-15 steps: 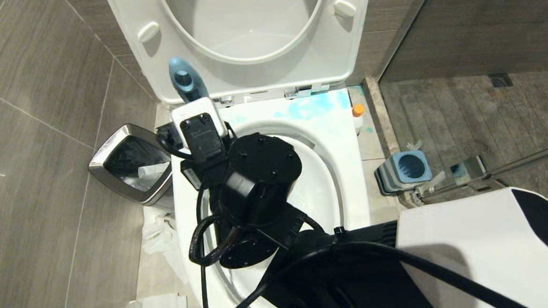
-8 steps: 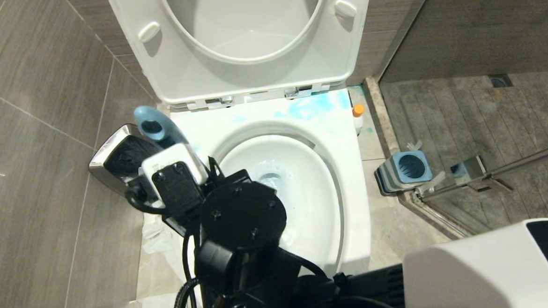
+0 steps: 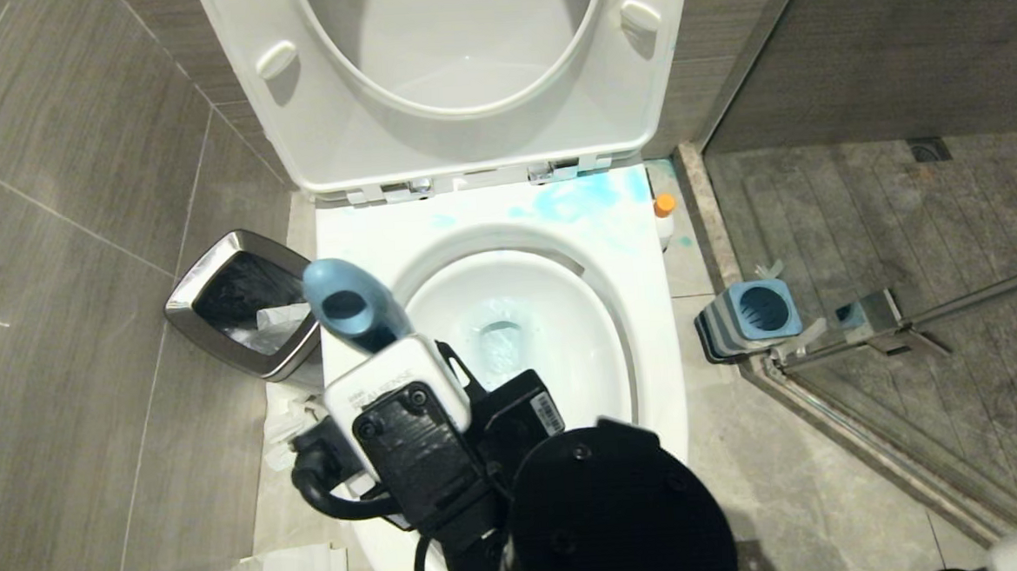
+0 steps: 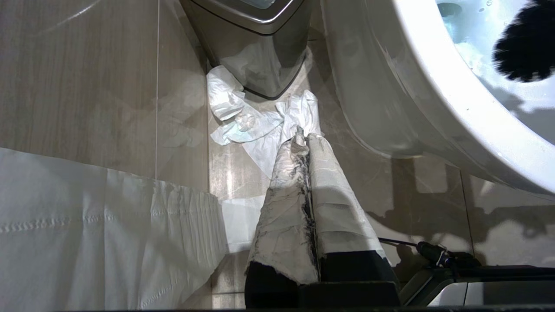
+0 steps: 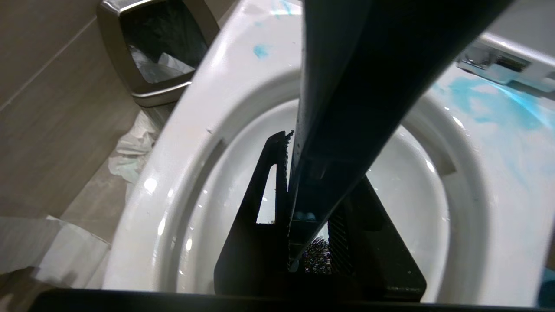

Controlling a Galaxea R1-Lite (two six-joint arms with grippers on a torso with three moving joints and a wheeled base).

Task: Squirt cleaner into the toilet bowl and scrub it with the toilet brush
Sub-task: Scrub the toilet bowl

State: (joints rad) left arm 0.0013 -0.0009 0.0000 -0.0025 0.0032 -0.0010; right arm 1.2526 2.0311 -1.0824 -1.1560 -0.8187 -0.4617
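On the left of the head view, grey wall tiles meet the floor, where a steel waste bin with a dark liner stands just beside the toilet's left flank. Crumpled white tissue lies on the floor between bin and pedestal. The left gripper hangs low beside the pedestal, its white-wrapped fingers pressed together and holding nothing, tips pointing at the tissue; a sheet of white paper lies near it.

Next comes the toilet bowl, seat and lid raised against the wall. Blue cleaner smears the back of the rim, and the water at the bottom looks tinted blue. The right gripper is over the near left part of the bowl, its black fingers clamped on the toilet brush's dark handle. The blue upper end of the handle sticks up above the wrist camera, tilted toward the bin. The black bristle head sits inside the bowl near the wall; whether it touches the porcelain is hard to judge.

Further right, a small orange-capped bottle stands on the floor beside the toilet's back corner. The blue-and-grey brush holder sits by the glass shower partition.
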